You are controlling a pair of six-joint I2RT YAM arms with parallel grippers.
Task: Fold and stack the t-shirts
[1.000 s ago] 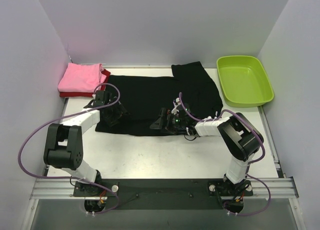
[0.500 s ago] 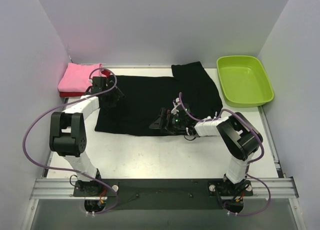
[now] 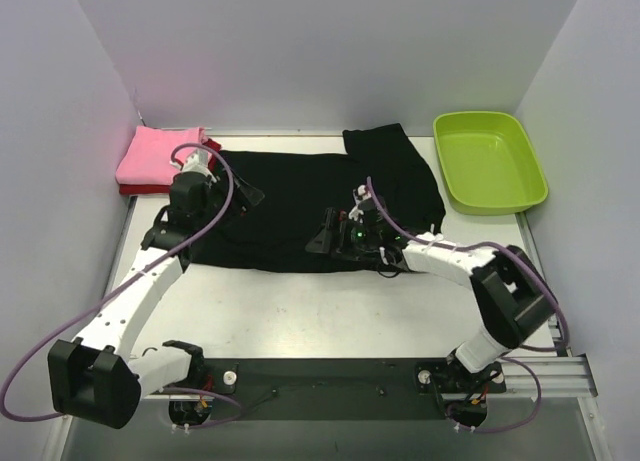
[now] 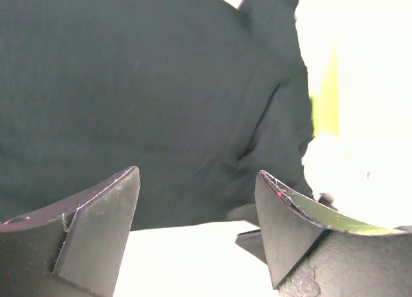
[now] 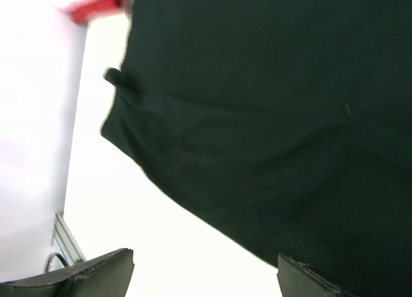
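A large black t-shirt point(image 3: 300, 196) lies spread flat across the middle of the table, one sleeve point(image 3: 385, 146) reaching toward the back. At the far left, a folded pink t-shirt point(image 3: 158, 155) rests on a dark red t-shirt point(image 3: 133, 189). My left gripper point(image 3: 243, 193) hovers open over the black shirt's left part; in the left wrist view the gripper point(image 4: 197, 174) holds nothing and the black cloth point(image 4: 148, 84) lies beyond it. My right gripper point(image 3: 319, 242) is open above the shirt's near hem; in the right wrist view the gripper point(image 5: 205, 255) is empty, with the hem point(image 5: 257, 136) just beyond.
A lime-green plastic tub point(image 3: 490, 161) stands at the back right, just past the black shirt's sleeve. White walls close in the left, back and right. The table's near strip point(image 3: 330, 311) is bare white, and a metal rail point(image 3: 330, 376) carries both arm bases.
My left arm has stretched out, its elbow dropping toward the near left while the gripper moved back along the shirt's left edge. The right arm's elbow swung right; its gripper lifted slightly.
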